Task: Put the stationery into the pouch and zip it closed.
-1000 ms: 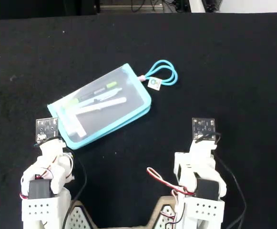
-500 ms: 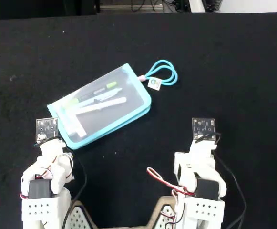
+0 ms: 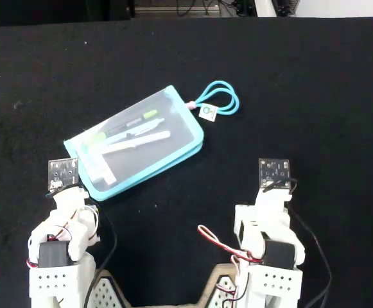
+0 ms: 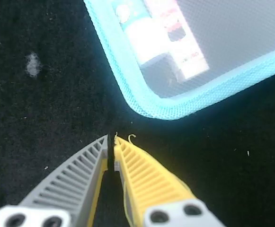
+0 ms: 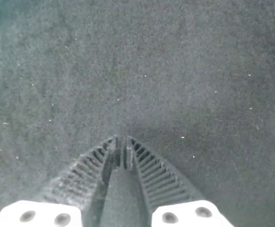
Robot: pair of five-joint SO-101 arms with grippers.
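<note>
A: High view first: the pouch [image 3: 135, 142] lies slanted on the black table [image 3: 314, 96]. Pens [image 3: 131, 131] show through its clear face, and a blue cord loop [image 3: 219, 97] sits at its far corner.

B: Left wrist view: left gripper [image 4: 112, 141] pinched together, empty, just beside the pouch's rounded corner.

A: Right wrist view: right gripper [image 5: 123, 142] closed too, nothing held, over bare table well apart from the pouch.

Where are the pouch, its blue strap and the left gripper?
pouch [image 3: 135, 144]: high view, clear front panel.
blue strap [image 3: 237, 102]: high view, far bend of loop.
left gripper [image 4: 112, 142]: left wrist view, between the fingertips.
</note>
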